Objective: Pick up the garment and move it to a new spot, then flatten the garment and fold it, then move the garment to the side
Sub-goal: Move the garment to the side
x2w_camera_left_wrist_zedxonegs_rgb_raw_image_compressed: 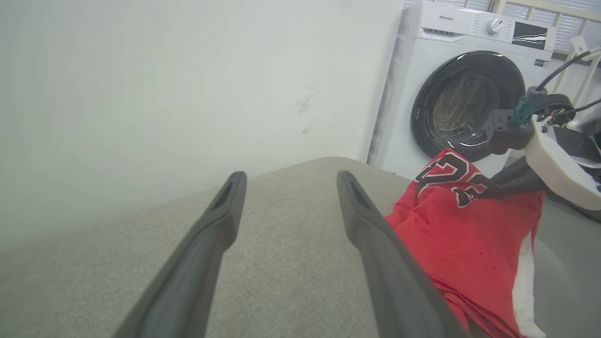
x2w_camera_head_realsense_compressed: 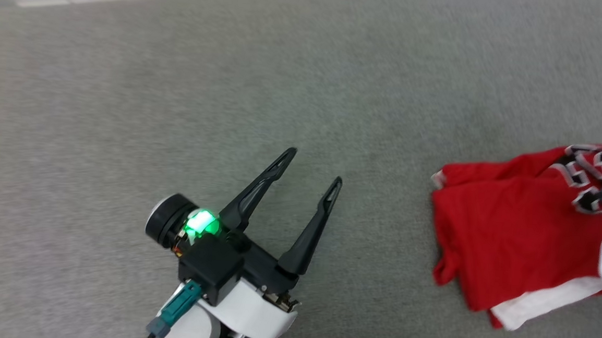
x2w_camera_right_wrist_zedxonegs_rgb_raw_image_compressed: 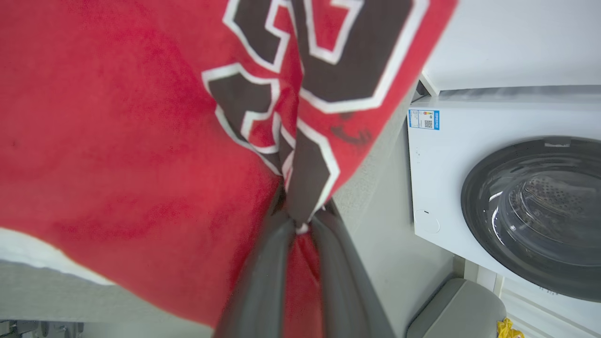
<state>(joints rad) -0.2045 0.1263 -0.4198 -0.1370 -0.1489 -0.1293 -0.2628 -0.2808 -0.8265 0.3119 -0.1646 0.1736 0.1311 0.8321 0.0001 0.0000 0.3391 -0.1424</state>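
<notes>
The garment (x2w_camera_head_realsense_compressed: 506, 234) is a red jersey, bunched and doubled over itself, with a black number print outlined in white at its far corner and a white band along its near edge. The right gripper (x2w_camera_right_wrist_zedxonegs_rgb_raw_image_compressed: 300, 224) has its jaws pressed together on a fold of that print, and the cloth puckers into a peak at their tips while the rest lies on the grey fabric surface (x2w_camera_head_realsense_compressed: 179, 104). The left gripper (x2w_camera_head_realsense_compressed: 315, 165) is well apart to the garment's left, its jaws spread wide and holding nothing. Ahead of and to the left of those spread jaws the surface is broad and bare up to its far edge. Past the pinching jaws, beyond the surface's edge, stands a white washing machine (x2w_camera_left_wrist_zedxonegs_rgb_raw_image_compressed: 469, 94) against a pale wall (x2w_camera_left_wrist_zedxonegs_rgb_raw_image_compressed: 188, 94).
</notes>
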